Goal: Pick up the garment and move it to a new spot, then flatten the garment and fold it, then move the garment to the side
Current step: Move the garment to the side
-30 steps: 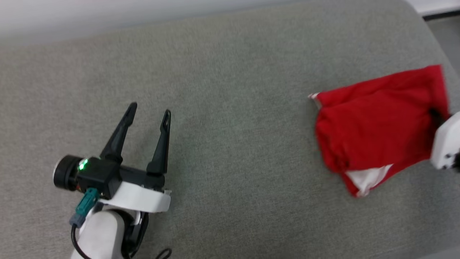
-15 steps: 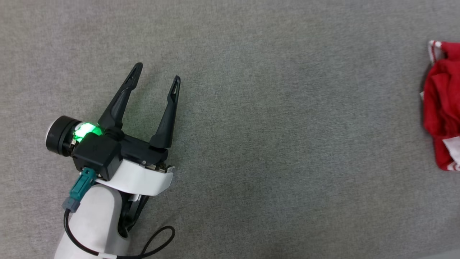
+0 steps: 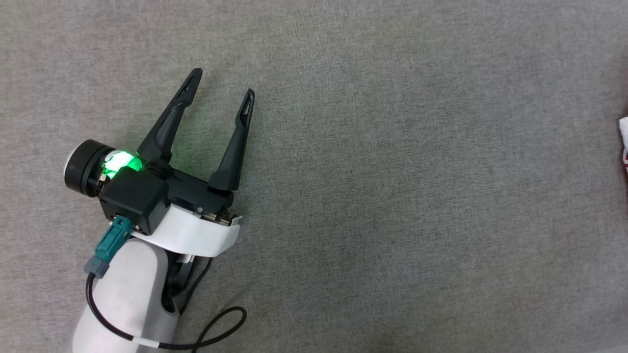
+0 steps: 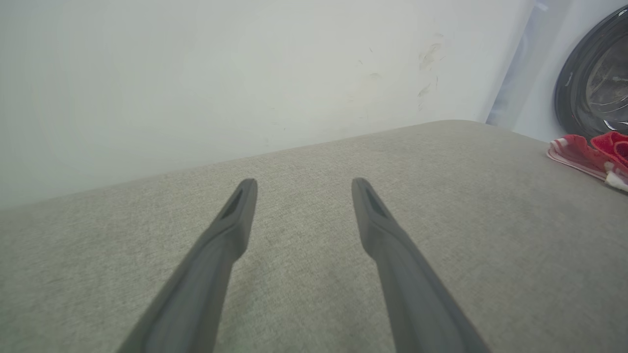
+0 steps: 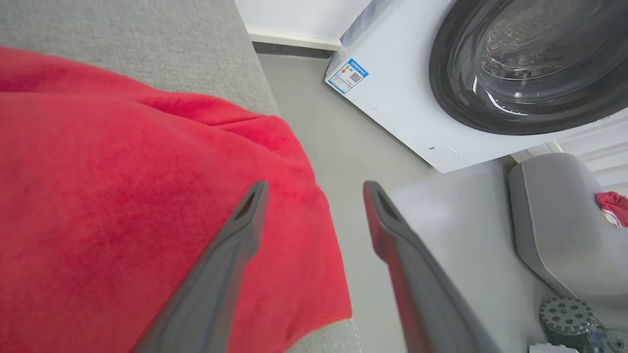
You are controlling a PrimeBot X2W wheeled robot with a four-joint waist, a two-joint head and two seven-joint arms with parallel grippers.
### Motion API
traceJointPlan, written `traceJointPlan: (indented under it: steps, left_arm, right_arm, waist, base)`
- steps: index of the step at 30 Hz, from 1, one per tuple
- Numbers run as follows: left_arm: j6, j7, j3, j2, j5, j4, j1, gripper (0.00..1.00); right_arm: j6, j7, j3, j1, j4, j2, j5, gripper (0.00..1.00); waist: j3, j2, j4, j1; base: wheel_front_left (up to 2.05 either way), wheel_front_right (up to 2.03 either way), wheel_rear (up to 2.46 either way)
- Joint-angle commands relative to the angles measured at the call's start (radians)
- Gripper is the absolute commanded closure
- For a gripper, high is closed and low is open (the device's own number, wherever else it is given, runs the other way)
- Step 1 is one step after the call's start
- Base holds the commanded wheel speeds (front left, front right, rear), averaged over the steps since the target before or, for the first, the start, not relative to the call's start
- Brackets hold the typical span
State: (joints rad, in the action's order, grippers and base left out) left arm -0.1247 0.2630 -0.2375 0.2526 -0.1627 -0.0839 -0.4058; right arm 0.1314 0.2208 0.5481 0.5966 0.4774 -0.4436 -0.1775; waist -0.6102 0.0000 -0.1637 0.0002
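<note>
The garment [image 5: 122, 196] lies in a low red heap at the far right end of the grey upholstered surface [image 3: 392, 196], its edge drooping over the end. It looks folded and already set aside, so the task seems nearly done, though how neat the fold is cannot be told. The pale wall [image 4: 196, 73] runs behind, and a white washing machine [image 5: 392, 98] stands on the floor beyond. The right gripper [image 5: 315, 186] hangs over the garment's edge, fingers apart and empty. The left gripper [image 3: 223, 83], also spread, hovers over bare cloth at the near left.
</note>
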Motion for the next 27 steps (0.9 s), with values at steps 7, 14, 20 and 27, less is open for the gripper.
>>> traceJointPlan:
  steps: [7,14,20,27]
  left_arm:
    - [-0.003,0.002,-0.002,-0.026,-0.012,0.033,0.027,0.00]
    - [0.008,0.002,0.013,-0.079,-0.029,0.078,0.105,0.00]
    - [0.022,0.002,0.038,-0.121,-0.042,0.119,0.195,0.00]
    - [0.036,0.002,0.058,-0.152,-0.046,0.156,0.280,0.00]
  right_arm:
    - [-0.001,-0.167,-0.001,0.042,0.130,-0.038,0.008,0.00]
    - [-0.001,-0.338,-0.069,0.013,0.270,-0.059,0.080,0.00]
    - [-0.001,-0.427,-0.137,-0.050,0.331,-0.010,0.151,0.00]
    - [-0.001,-0.467,-0.199,-0.163,0.310,0.081,0.222,0.00]
  waist:
    - [0.089,0.0000,0.015,-0.0002]
    - [0.231,0.0000,0.051,-0.0002]
    - [0.350,0.0000,0.088,-0.0002]
    - [0.450,0.0000,0.141,-0.0002]
  base:
    - [0.00,0.00,0.00]
    - [0.00,0.00,0.00]
    - [0.00,0.00,0.00]
    - [0.00,0.00,0.00]
